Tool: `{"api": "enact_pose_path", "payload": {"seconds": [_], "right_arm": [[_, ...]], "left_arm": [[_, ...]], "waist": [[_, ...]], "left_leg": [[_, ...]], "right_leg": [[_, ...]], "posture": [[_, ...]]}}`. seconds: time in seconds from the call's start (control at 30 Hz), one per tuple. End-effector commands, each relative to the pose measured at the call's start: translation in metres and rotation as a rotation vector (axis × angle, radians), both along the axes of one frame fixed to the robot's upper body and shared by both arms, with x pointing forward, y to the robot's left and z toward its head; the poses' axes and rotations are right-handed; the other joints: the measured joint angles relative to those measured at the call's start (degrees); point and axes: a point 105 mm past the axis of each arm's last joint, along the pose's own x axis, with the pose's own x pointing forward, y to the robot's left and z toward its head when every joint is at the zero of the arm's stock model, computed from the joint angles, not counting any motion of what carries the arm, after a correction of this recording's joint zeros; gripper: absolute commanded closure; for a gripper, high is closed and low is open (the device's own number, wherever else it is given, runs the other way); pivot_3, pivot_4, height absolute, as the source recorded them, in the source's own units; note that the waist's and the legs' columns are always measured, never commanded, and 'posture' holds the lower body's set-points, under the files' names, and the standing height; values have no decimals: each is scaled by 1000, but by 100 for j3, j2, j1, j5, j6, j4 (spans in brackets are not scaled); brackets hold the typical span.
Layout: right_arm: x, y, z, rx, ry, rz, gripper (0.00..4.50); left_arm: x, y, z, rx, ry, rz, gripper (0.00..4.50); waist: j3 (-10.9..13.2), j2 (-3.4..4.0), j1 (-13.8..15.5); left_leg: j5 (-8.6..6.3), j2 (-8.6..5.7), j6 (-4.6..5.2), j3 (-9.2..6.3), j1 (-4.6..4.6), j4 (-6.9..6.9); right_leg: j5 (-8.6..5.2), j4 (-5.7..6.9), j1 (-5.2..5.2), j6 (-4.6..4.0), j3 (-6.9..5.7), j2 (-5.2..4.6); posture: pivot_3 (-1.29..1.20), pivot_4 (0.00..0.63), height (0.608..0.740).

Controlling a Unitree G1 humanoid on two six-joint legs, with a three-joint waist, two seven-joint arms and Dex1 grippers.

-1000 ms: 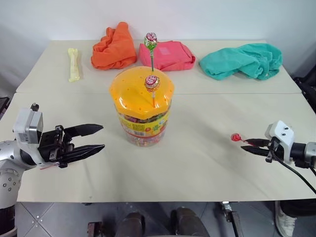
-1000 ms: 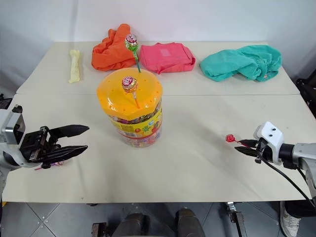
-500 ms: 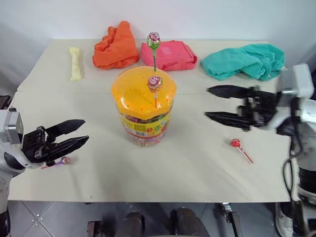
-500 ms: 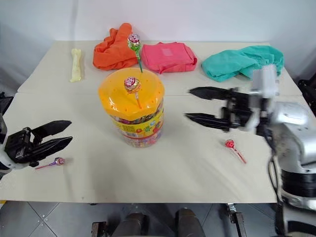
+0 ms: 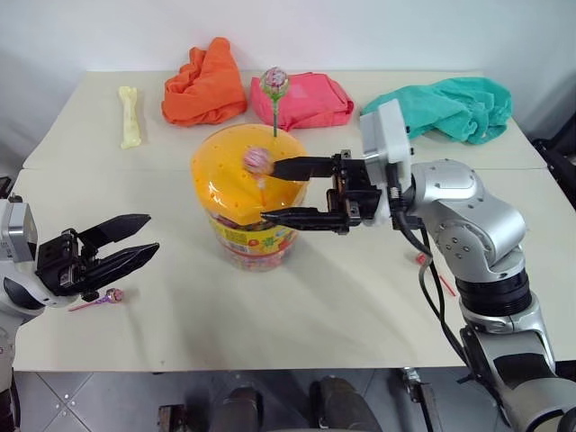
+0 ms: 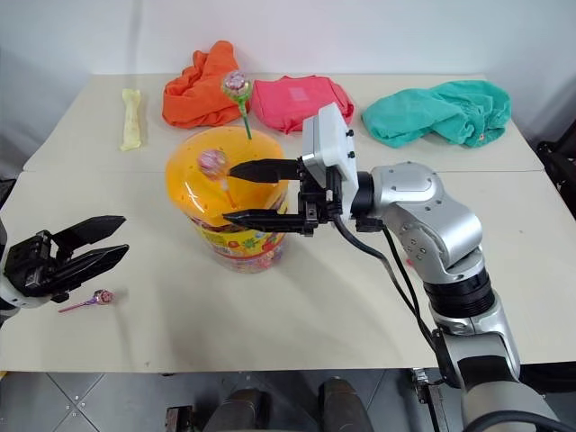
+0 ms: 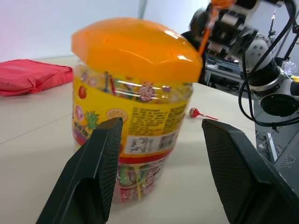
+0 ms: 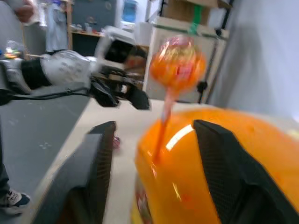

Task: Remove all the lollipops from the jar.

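Observation:
The jar (image 5: 254,236) stands mid-table, a clear tub with a domed orange lid (image 5: 236,180). Two lollipops stand upright in the lid: one near the front (image 5: 257,160), one on a green stick at the back (image 5: 274,81). My right gripper (image 5: 273,191) is open and level over the lid, one finger on each side of the front lollipop (image 8: 177,60) without touching it. Open at the table's left, my left gripper (image 5: 151,234) points at the jar (image 7: 135,98). One lollipop (image 5: 112,295) lies on the table under it. Another lollipop (image 7: 195,112) lies right of the jar.
An orange cloth (image 5: 205,85), a pink cloth (image 5: 304,101) and a teal cloth (image 5: 443,106) lie along the table's far edge. A pale yellow bone-shaped thing (image 5: 129,115) lies at the far left.
My right gripper let go of a lollipop on the table at the right, then swung up and left to the jar lid. My left gripper drew back slightly to the left.

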Motion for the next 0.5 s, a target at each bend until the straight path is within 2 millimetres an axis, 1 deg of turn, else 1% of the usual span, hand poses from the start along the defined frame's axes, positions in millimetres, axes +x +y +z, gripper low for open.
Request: {"api": "enact_pose_path", "payload": {"seconds": [0.03, 0.07, 0.23, 0.47, 0.5], "right_arm": [[-7, 1, 12, 24, -31, 23, 3258], [-8, 0, 11, 18, -28, 29, 3486], [-10, 3, 10, 18, -22, 56, 3486], [-10, 11, 18, 70, -17, 64, 3486], [-9, 12, 18, 77, -18, 60, 3670]], "left_arm": [[-7, -3, 11, 1, -63, -4, 1619], [-7, -3, 11, 0, -66, -1, 1619], [-6, -3, 12, -3, -69, 5, 1619], [-5, -4, 12, -4, -74, 2, 1619], [-5, -4, 13, -4, -75, 1, 1619]], "waist": [[0, 0, -7], [0, 0, -7], [0, 0, -7], [0, 0, -16], [0, 0, -17]], "left_leg": [[0, 0, 0, 0, 0, 0], [0, 0, 0, 0, -1, 0], [0, 0, 0, 1, 0, 1], [0, 0, 0, 2, 0, 1], [0, 0, -1, 1, 0, 1]], "right_leg": [[0, 3, -2, 0, -1, 0], [0, 6, -3, 0, 0, 0], [0, 7, -3, 0, 0, 0], [0, 21, -11, 0, 0, 0], [0, 33, -16, 0, 0, -1]], "posture": [[0, 150, 740], [0, 150, 740], [0, 150, 740], [0, 150, 740], [0, 150, 740]]}}
